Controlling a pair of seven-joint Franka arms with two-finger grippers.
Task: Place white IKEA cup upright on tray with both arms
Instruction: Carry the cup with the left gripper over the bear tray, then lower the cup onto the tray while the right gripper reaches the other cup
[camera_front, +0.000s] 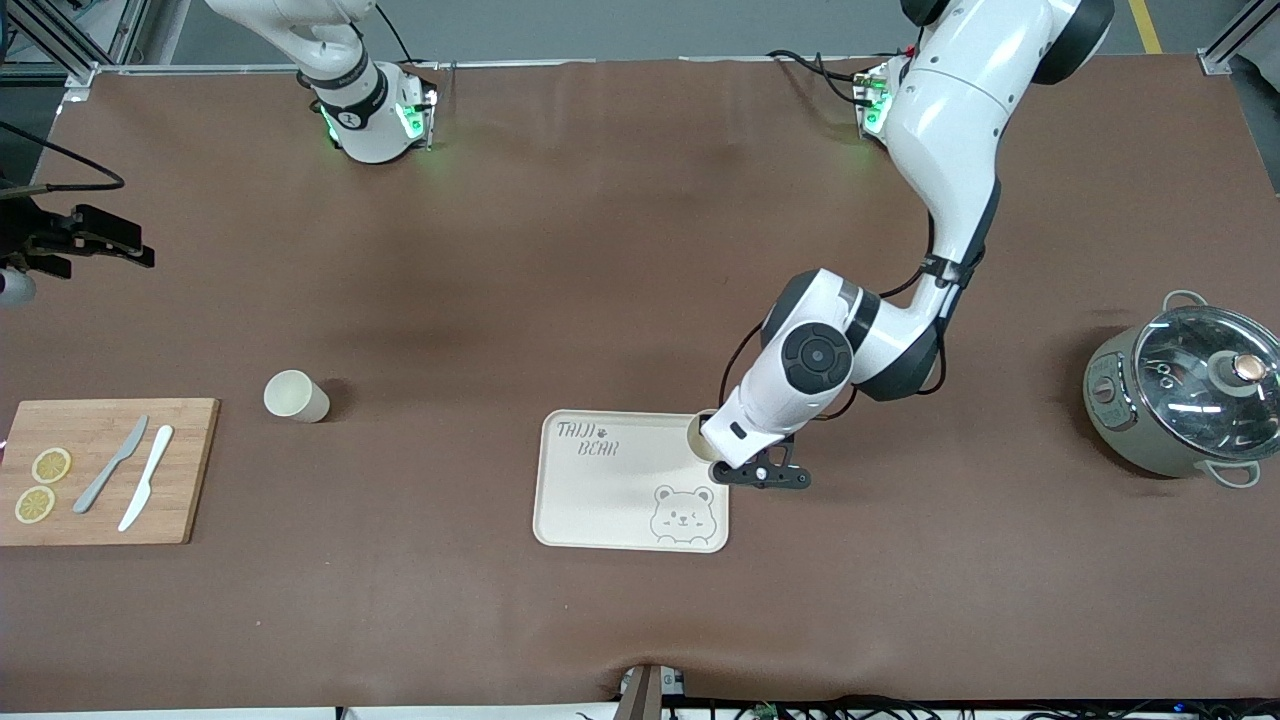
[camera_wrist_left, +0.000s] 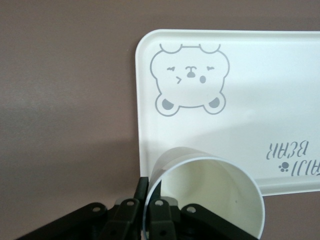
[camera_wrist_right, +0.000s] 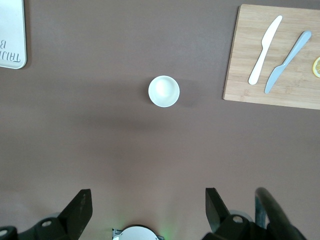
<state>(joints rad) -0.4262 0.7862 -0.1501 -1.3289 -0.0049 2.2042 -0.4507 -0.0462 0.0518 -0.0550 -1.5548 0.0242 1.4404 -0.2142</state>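
Gripping a white cup (camera_wrist_left: 205, 197) by its rim, the left gripper (camera_wrist_left: 150, 210) hangs over the tray (camera_front: 600, 500) at the edge toward the left arm's end. The right gripper (camera_wrist_right: 145, 210) waits high above the table (camera_front: 600, 250), fingers apart, over a second cup (camera_front: 295, 396) standing upright beside the cutting board (camera_front: 185, 470), which holds two knives (camera_front: 130, 475) and lemon slices (camera_front: 42, 484). A pot (camera_front: 1180, 400) sits toward the left arm's end.

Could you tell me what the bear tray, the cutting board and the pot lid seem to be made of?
The flat cream bear-print tray looks like matte plastic or melamine: uniform colour, moulded rounded rim. The rectangular cutting board looks like bamboo or wood: visible grain. The round pot lid appears to be glass: see-through, with reflections.
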